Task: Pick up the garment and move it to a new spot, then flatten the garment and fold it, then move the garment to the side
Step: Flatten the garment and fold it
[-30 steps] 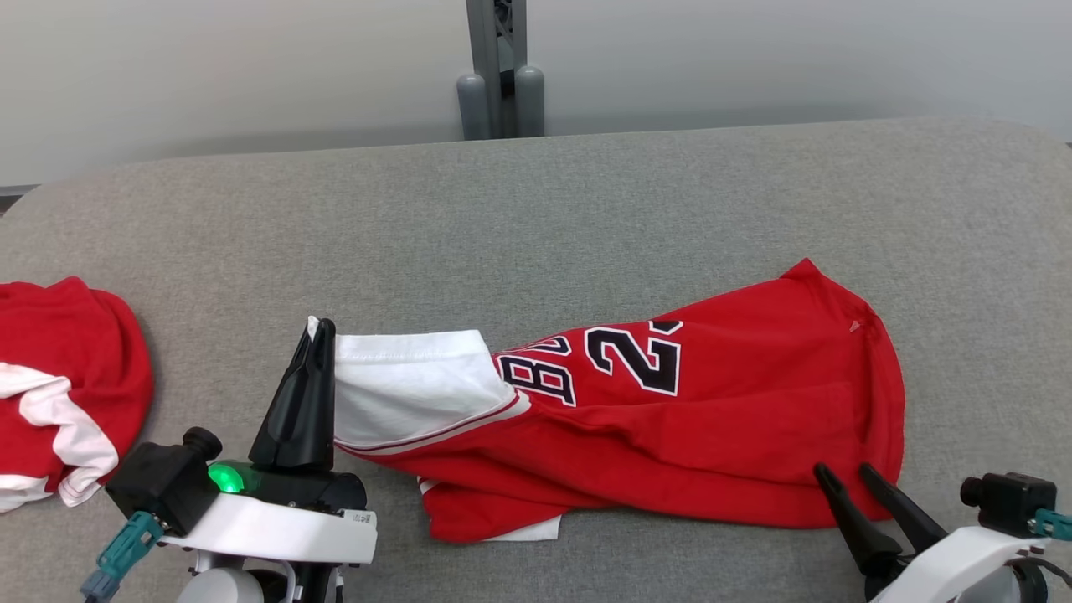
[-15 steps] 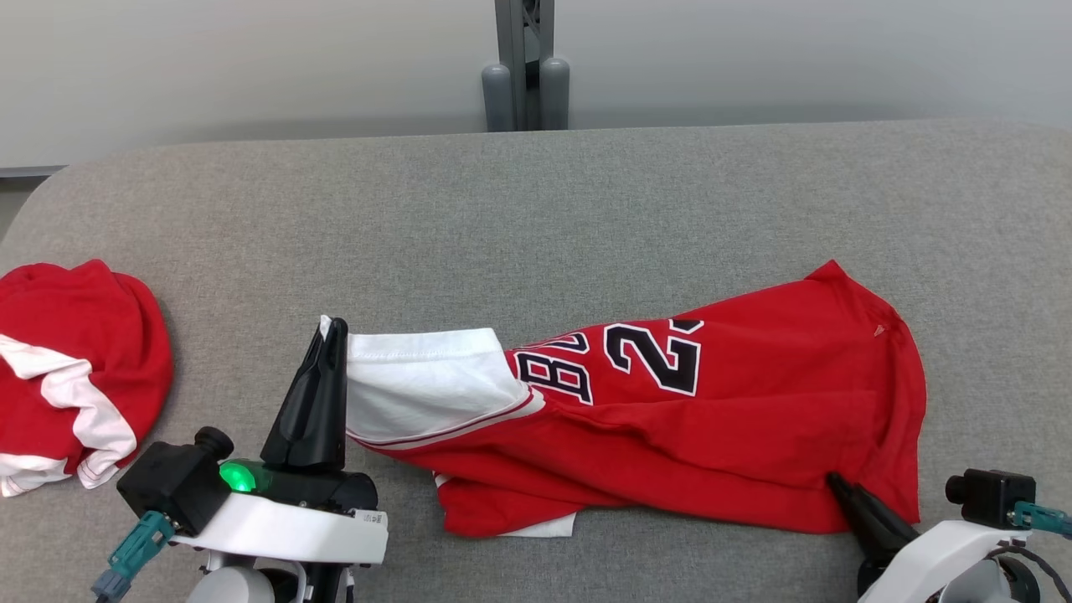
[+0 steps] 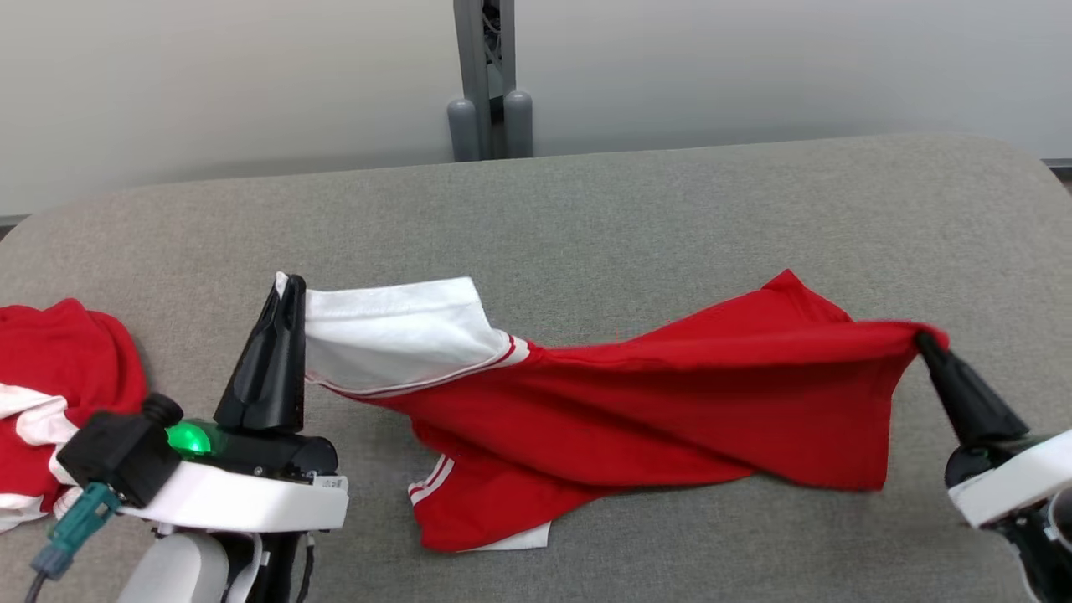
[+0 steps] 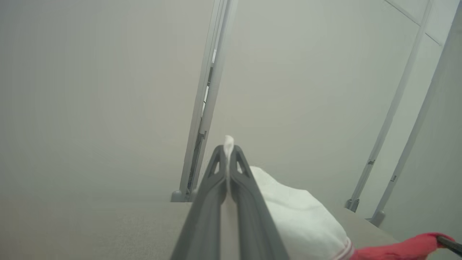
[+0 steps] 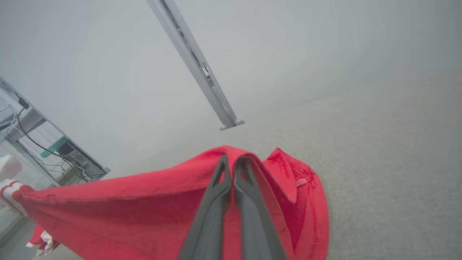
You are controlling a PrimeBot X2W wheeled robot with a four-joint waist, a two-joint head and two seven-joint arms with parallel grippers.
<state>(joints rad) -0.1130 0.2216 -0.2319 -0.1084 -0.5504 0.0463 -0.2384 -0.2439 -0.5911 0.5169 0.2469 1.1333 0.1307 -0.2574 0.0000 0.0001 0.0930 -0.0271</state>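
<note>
The grey padded surface carries the red-and-white garment, stretched across the frame's middle and partly lifted. At lower left, the left gripper pinches its white corner. At the right edge, the right gripper clamps the red edge. Both sets of fingers slant upward.

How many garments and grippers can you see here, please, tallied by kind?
Red-and-white garments: 2, the held jersey and the crumpled garment
Grippers: 2, the left gripper and the right gripper
Total: 4
</note>
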